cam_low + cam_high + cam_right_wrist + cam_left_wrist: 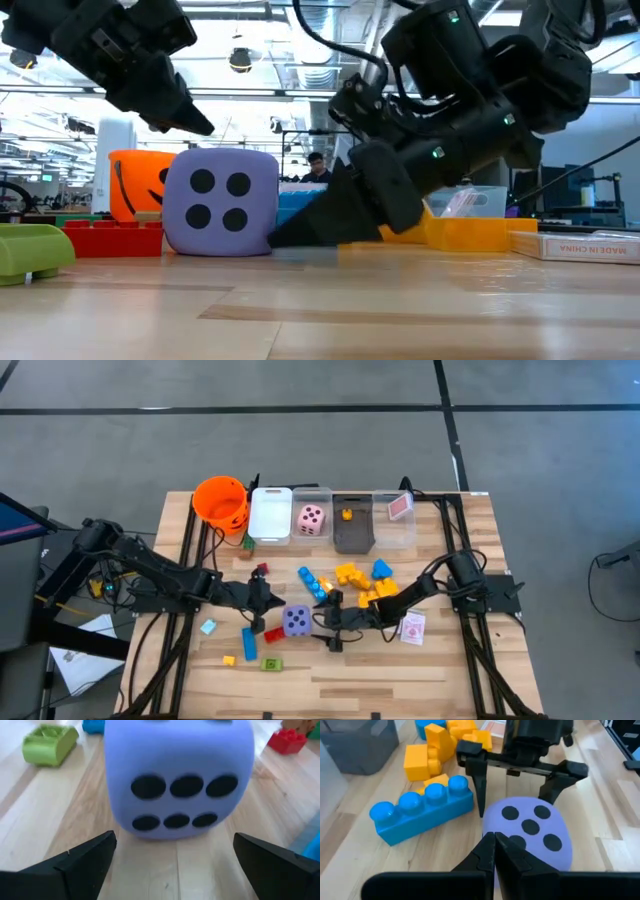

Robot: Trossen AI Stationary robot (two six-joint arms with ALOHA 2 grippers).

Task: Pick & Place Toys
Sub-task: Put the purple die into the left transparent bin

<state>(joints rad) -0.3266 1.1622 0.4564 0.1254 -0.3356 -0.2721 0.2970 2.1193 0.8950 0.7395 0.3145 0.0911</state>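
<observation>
Purple die [296, 620] sits mid-bench on the wood, in front of my right gripper [327, 626], which is wide open, holding nothing, low at the bench, fingers aimed to straddle it. To do this well I judge I should slide forward until both fingers [80, 862] flank the die's flat sides evenly, stay level, then close square so it doesn't roll or squirt out. My left gripper [262, 600] hangs pinched closed and empty just beside the die on its other side, close enough to get in the way. Blue block [422, 815] lies near the die; yellow blocks [352, 574] are piled beyond. Red block [273, 634] and green block [272, 663] lie close by. Pink die [312, 519] already sits in a clear bin [312, 497]; orange bucket [220, 500] stands at the back.
</observation>
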